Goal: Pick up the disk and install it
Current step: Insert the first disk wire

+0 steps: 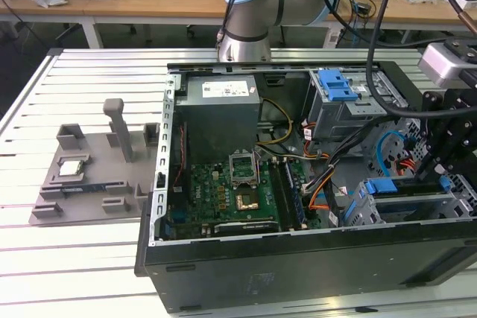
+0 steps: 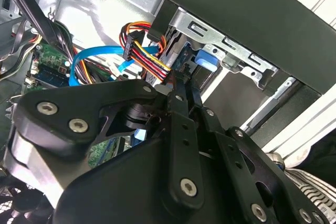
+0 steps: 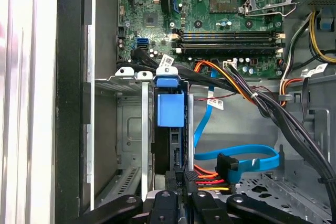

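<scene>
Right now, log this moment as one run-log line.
gripper: at disk's end | disk: upright in drive cage | computer case: open

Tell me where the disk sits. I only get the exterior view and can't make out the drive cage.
Observer: In the first wrist view the disk stands on edge inside the drive cage, with its blue carrier tab toward the motherboard.
Operator: Hand?
Observer: The hand is at the disk's opposite end, in line with it.
Operator: Cables?
Observer: A blue data cable lies beside the cage. Its black connector is apart from the disk.
</scene>
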Controlling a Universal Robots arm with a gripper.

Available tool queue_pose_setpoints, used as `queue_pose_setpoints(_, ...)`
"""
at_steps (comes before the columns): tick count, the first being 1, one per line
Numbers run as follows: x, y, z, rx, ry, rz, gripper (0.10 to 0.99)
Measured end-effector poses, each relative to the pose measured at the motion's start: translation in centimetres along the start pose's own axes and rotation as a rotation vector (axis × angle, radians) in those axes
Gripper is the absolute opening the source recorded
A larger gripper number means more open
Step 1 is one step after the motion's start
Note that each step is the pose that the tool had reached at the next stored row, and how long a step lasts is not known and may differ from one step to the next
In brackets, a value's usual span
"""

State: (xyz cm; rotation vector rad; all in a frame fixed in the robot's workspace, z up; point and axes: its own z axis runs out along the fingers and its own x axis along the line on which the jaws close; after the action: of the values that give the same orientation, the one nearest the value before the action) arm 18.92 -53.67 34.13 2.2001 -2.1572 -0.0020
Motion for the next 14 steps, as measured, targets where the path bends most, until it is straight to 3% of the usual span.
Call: queue_pose_setpoints(14,0.06,-0.04,0.07,0.0,-0.001,0.004,0.169)
